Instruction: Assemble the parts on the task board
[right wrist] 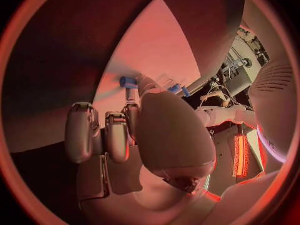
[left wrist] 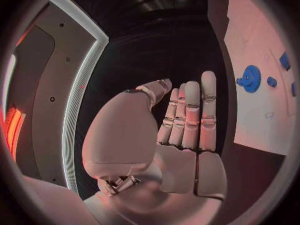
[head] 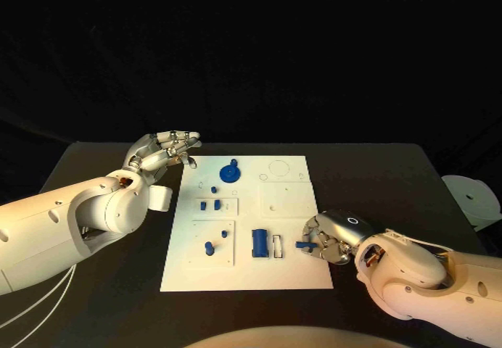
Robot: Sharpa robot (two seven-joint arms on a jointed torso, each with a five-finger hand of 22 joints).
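The shape of the small blue part (head: 305,246) at the task board's (head: 293,274) right edge is largely hidden by the right hand (head: 333,239). In the left wrist view, the board's far parts are cut off by the circle's rim. The faint outlines printed near the board's far right corner can be made out as circles.

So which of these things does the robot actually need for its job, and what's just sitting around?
Part of the job:
- white task board
- blue gear-shaped part at the board's far end
- tall blue block nearer the robot
- small blue part held by the right robot hand
- left robot hand, holding nothing, beside the board

Just lying about:
- black table
- white object beyond the table's edge
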